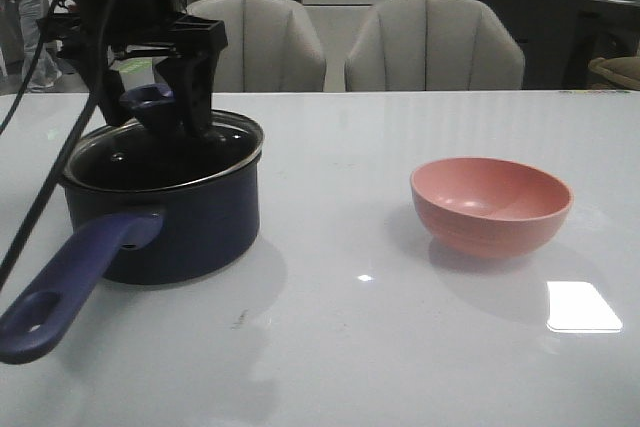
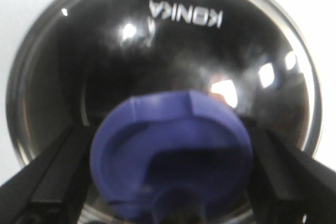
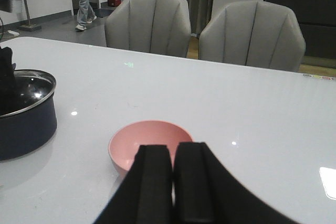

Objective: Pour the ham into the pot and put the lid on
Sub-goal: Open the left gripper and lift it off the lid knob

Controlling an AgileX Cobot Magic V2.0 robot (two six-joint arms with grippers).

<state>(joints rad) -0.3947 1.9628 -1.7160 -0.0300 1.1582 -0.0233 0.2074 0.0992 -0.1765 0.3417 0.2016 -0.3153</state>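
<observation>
Lid [image 1: 165,152] sits on the pot [image 1: 165,212] at left of the front frame, knob [image 2: 170,153] directly between the left gripper [image 1: 170,107] fingers, apparently pinched. Right gripper [image 3: 173,182] pressed together, empty, above the pink bowl [image 1: 490,204]. Ham not visible; only the left wrist view shows the grip.

A showroom or office-like hall is suggested: behind the white desk [image 1: 400,347], 2 grey chairs [image 3: 149,22] are seen, with dark cabinets [image 3: 302,3] farther back.
</observation>
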